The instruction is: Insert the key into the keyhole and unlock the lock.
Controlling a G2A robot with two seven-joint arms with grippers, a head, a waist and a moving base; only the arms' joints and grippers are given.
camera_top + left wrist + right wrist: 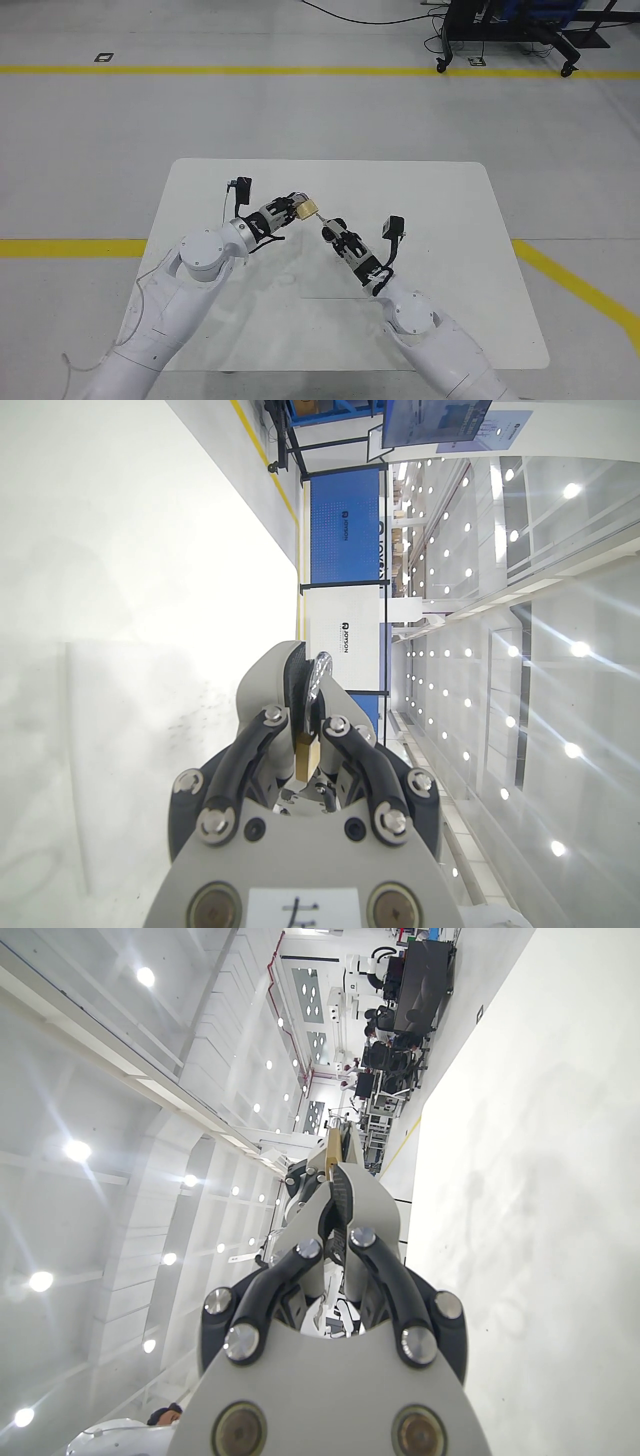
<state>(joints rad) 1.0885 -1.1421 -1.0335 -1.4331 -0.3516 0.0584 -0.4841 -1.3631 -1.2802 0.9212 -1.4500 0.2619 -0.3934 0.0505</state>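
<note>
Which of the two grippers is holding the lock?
The left gripper: the brass lock sits clamped between its fingers, shackle toward the tips. The right gripper is shut on the key, pointed at the lock.

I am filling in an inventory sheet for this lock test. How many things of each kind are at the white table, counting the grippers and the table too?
lock: 1
key: 1
grippers: 2 (left gripper, right gripper)
table: 1
Total: 5
</note>
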